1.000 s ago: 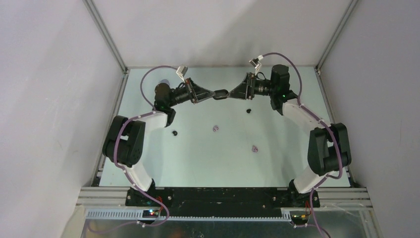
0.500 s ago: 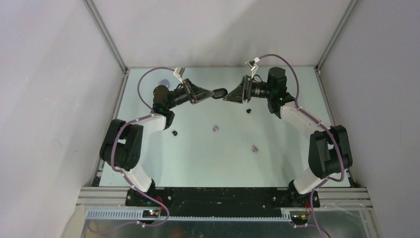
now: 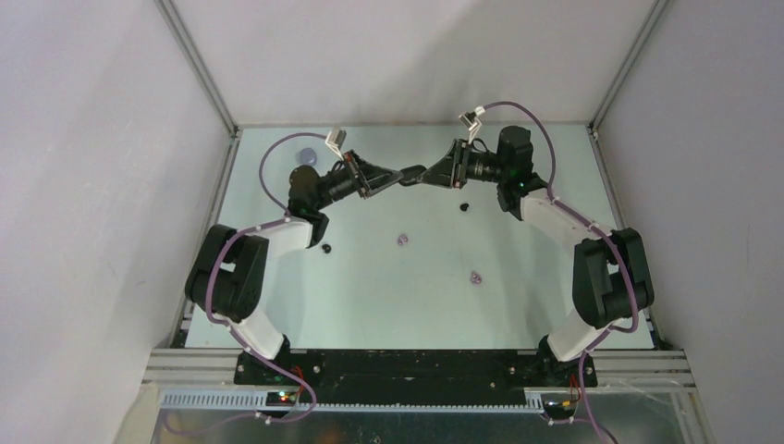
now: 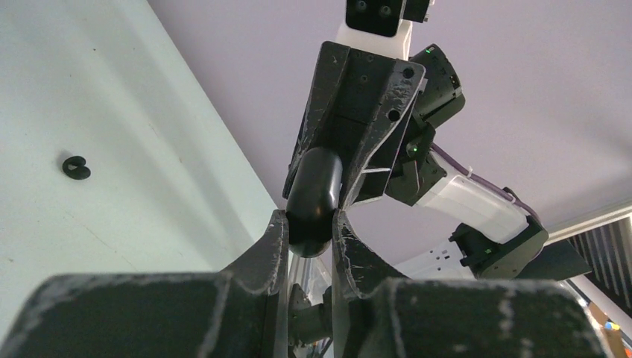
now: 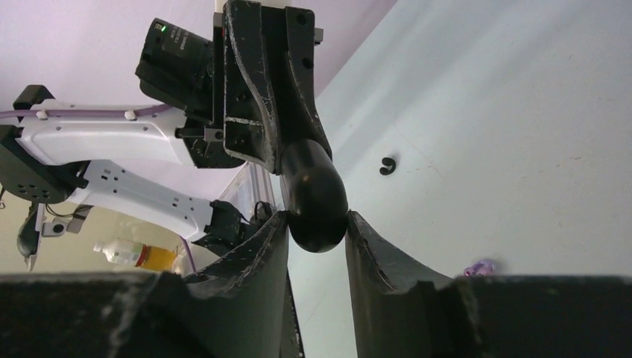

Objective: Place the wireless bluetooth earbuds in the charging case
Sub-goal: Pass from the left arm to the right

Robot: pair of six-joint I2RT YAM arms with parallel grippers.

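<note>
With the left gripper [image 3: 396, 176] and right gripper [image 3: 428, 175] each pinching one end of the apparently closed black charging case [image 3: 412, 174], which is in the air over the middle of the worktop's [image 3: 518, 305] far edge, clamp one half firmly and pull squarely, since the earbuds [image 3: 401, 240] lie loose below.

Charging case [image 4: 313, 190] is pinched from both ends. Near end is buried between the left gripper [image 4: 309, 222] fingers, far end sits inside the right gripper [image 5: 317, 220], so lid state can't be told from either wrist view. In the top view the case merges with the black fingers and its outline is unreadable. Black earbuds [image 3: 325, 248] and lilac earbuds [image 3: 475, 277] are specks there, orientation unknown. In the right wrist view, one lilac bud's lower edge is hidden behind the gripper body. Round lilac object [image 3: 305, 155] at far left is too small to identify.
</note>
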